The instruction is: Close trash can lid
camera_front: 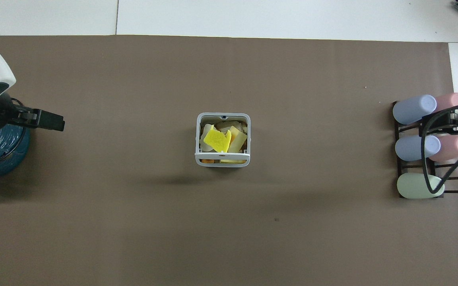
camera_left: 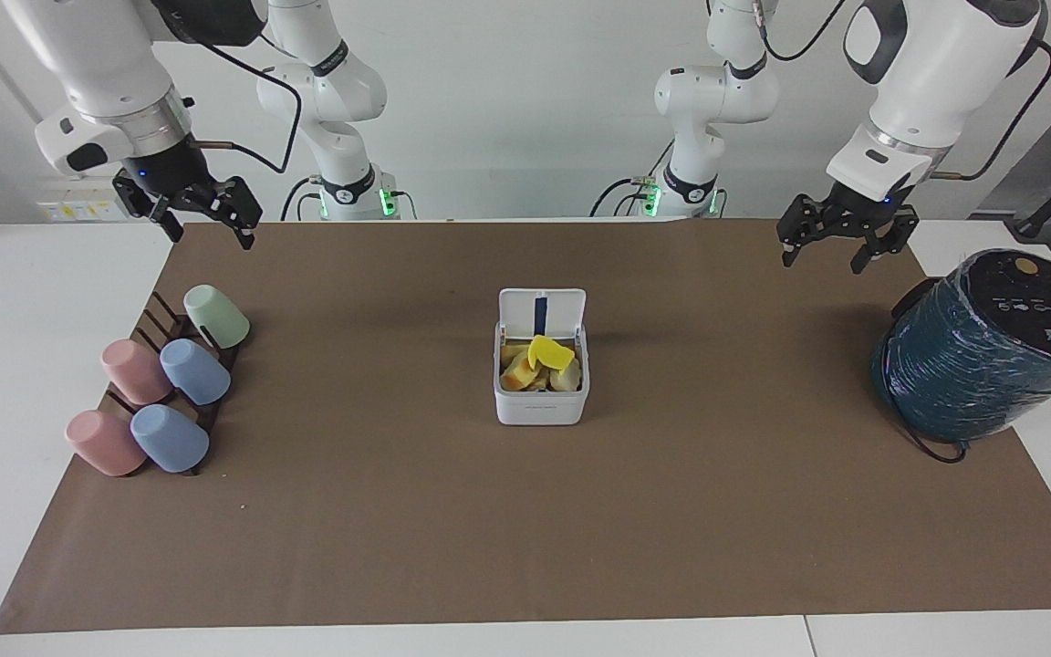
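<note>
From my remote station: trash can (camera_left: 541, 391) sits mid-mat on the brown paper cover (camera_left: 525, 511), well apart from both grippers. Lid (camera_left: 542, 314) stands upright at the can's robot-side edge, blue strip on its underside showing in facing view; in overhead view it reads only as a thin white bar. Can is open and full of yellow and tan scraps (camera_front: 223, 140).

Left gripper (camera_left: 837, 245) hangs in air over the mat toward left arm's end, near the dark teal wrapped cylinder (camera_left: 991, 351) but not touching it. Fingers spread apart, nothing between them.

Right gripper (camera_left: 202, 217) hangs over the mat corner at right arm's end, above the cup rack (camera_left: 170, 383) w/ five pastel cups lying on it. Fingers apart, holding nothing.

Neither gripper is in contact w/ can or lid.
</note>
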Available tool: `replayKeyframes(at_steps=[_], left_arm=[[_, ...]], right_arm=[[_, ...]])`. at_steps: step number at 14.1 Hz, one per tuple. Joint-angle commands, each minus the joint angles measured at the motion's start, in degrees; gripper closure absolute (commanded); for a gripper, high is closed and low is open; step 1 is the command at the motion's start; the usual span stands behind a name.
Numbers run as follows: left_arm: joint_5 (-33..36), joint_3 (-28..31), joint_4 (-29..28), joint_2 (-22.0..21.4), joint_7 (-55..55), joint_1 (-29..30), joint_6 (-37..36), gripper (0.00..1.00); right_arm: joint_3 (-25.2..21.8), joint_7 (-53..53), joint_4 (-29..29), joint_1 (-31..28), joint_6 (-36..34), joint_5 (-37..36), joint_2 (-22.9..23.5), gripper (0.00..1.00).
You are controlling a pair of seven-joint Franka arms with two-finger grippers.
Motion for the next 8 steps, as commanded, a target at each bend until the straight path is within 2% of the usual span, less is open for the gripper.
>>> replayKeyframes(at_steps=[1, 8], left_arm=[[0.68, 0.58, -2.99, -1.8, -2.5, -4.56, 2.61, 0.0], [0.94, 0.49, -10.1, -4.7, -17.97, -19.41, 7.88, 0.0]], right_arm=[[0.01, -1.31, -1.25, -0.11, 0.25, 0.87, -1.08, 0.0], [0.01, -1.31, -1.25, -0.11, 0.25, 0.96, -1.08, 0.0]])
